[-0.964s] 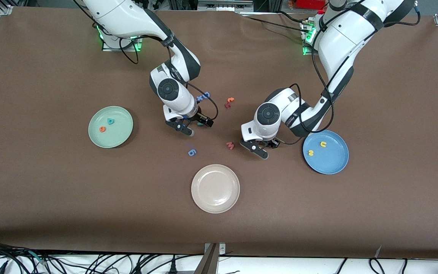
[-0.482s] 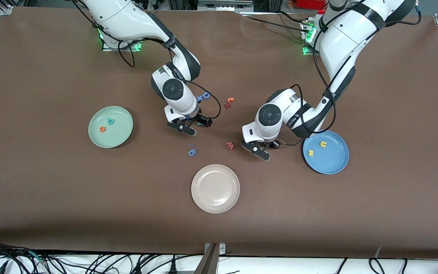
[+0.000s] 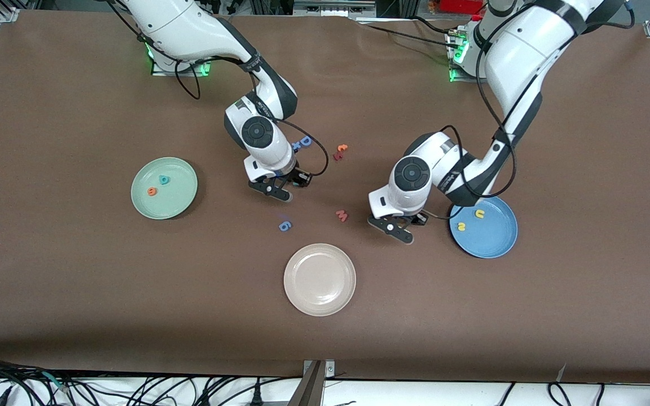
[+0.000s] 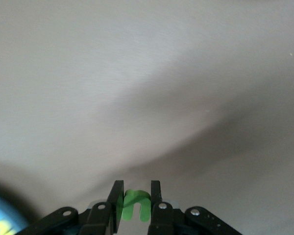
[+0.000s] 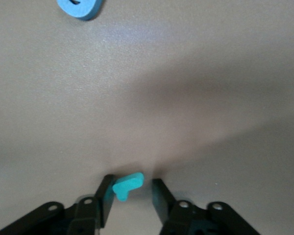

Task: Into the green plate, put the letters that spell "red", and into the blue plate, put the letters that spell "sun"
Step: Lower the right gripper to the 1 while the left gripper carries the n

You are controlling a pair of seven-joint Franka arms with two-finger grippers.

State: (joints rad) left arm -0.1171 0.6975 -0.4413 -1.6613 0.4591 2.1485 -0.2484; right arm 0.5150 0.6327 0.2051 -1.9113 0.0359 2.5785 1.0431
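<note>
The olive-green "n" [image 4: 134, 205] stands pinched between the fingers of my left gripper [image 4: 136, 186], which is shut on it. That left gripper [image 3: 407, 227] hangs over bare table between the pink "w" and the blue plate [image 3: 491, 239]. The plate holds a yellow "u" [image 3: 479, 213] and a yellow "s" [image 3: 461, 226]. My right gripper [image 3: 288, 188] is low over the table's middle. Its jaws [image 5: 132, 181] are open around the small teal "r" [image 5: 127, 185]: one finger touches it and a gap shows at the other. The green plate [image 3: 181, 197] holds the orange "e" [image 3: 152, 192] and teal "d" [image 3: 163, 180].
A beige plate [image 3: 319, 293] lies nearest the front camera. A pink "w" [image 3: 341, 215] lies between the grippers, and a blue "6" [image 3: 284, 225] just in front of the right one. A blue "D" [image 3: 305, 141] and small orange-red letters [image 3: 340, 151] lie farther from the camera.
The left gripper shut on the "n" and carried it toward the blue plate. The right gripper's jaws narrowed around the "r", staying in place.
</note>
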